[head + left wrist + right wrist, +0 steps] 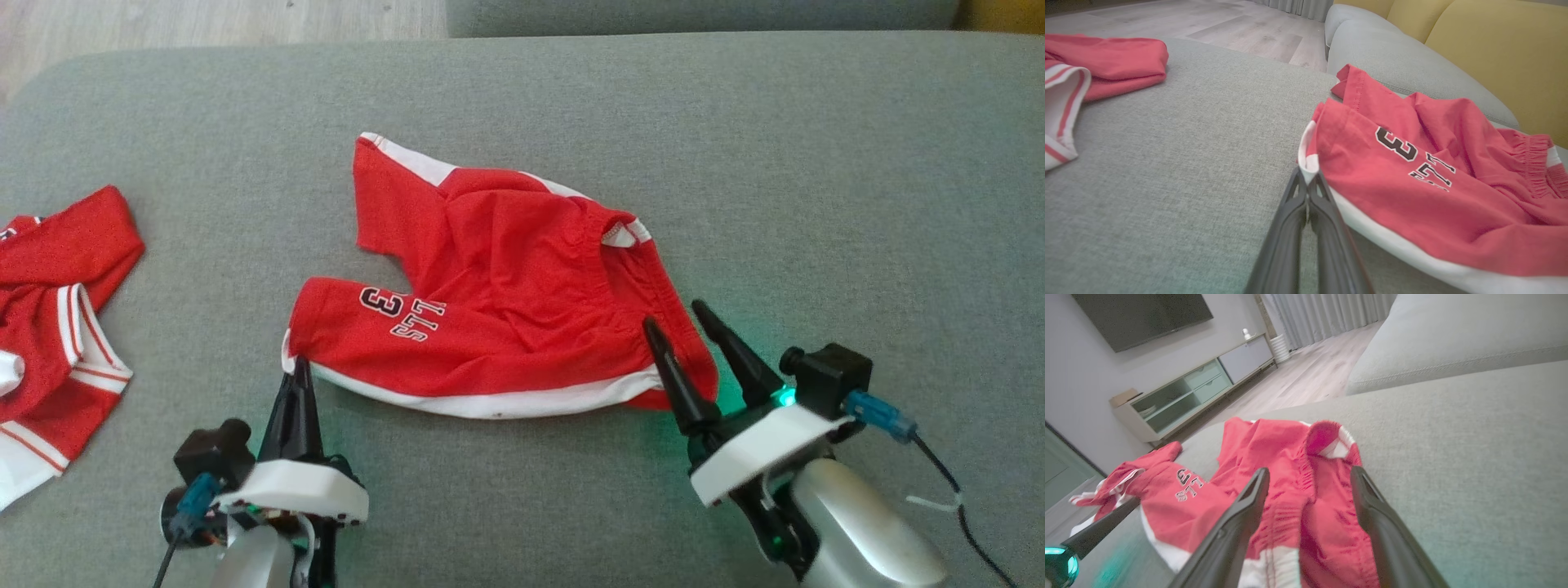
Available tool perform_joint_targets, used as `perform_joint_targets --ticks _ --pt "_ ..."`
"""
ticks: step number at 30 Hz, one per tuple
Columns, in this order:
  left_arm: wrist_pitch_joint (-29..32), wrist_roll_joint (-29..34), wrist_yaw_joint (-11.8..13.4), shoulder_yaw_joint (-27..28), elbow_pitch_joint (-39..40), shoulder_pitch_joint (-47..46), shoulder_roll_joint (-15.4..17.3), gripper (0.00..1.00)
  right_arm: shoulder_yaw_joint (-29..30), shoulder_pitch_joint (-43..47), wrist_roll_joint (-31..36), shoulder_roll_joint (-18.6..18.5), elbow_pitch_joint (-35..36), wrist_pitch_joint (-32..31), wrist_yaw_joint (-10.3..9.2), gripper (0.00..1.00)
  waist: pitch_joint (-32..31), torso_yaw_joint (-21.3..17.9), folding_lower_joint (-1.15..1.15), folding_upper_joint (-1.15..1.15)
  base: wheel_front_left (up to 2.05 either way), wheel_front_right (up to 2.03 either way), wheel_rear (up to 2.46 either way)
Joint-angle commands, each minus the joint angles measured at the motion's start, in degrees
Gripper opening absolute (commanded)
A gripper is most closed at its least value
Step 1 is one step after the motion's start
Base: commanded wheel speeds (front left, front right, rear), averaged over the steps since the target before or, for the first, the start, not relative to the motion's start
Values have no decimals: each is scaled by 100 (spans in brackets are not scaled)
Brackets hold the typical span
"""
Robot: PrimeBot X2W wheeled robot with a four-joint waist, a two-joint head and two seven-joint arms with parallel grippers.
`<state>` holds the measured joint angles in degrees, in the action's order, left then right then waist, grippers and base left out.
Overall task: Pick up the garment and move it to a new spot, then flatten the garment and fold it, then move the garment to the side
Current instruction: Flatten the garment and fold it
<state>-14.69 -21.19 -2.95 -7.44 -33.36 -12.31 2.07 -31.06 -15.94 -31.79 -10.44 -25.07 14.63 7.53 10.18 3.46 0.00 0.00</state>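
Observation:
The garment (506, 278) is a pair of red shorts with white trim and black lettering, lying rumpled on the grey cushion (735, 163). My left gripper (298, 363) is shut on the white-trimmed corner of its near leg hem; in the left wrist view the gripper (1308, 179) pinches that corner of the garment (1412, 183). My right gripper (673, 316) stands open over the waistband end. In the right wrist view the open gripper (1309, 471) straddles the gathered red cloth of the garment (1274, 457).
A second red and white garment (57, 310) lies at the cushion's left edge. Wooden floor (204, 20) shows beyond the far left corner. Another grey cushion (1404, 69) and yellow back cushions (1494, 53) rise behind. The cushion right of the shorts is bare.

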Motion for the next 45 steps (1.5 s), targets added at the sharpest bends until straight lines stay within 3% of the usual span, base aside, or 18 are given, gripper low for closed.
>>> perform_joint_targets --ticks 1,8,19,20,22,31,38,45 --pt "-30 13 31 219 150 -112 81 0 -331 -236 -230 -229 205 37 -4 100 5 -23 0 0 0 0 0" --pt "-30 22 31 259 132 -112 81 0 -1407 -294 -965 -1007 569 37 -4 100 13 -100 0 0 0 0 0" --pt "-30 29 27 230 72 -148 81 0 -2310 -709 -1811 -1223 434 37 -4 100 61 -28 0 0 0 0 0" --pt "-30 36 31 238 72 -149 81 0 -2344 -736 -1837 -1229 434 37 -4 71 63 -16 0 0 0 0 0" --pt "-30 57 39 261 62 -149 81 0 -2374 -774 -1865 -1260 434 37 -4 0 61 4 0 0 0 0 0" --pt "-30 103 15 320 58 -157 81 0 -2742 -961 -2222 -1486 316 37 -4 0 -90 -12 0 0 0 0 0" --pt "-30 501 -237 404 586 -539 112 0 -1896 -1066 -2146 -1353 842 37 -4 0 -408 -39 0 0 0 0 0" --pt "-30 868 -431 199 1352 -1561 780 0 -1109 -1396 -2183 -1516 1736 37 -4 0 -1055 -98 0 0 0 0 0"
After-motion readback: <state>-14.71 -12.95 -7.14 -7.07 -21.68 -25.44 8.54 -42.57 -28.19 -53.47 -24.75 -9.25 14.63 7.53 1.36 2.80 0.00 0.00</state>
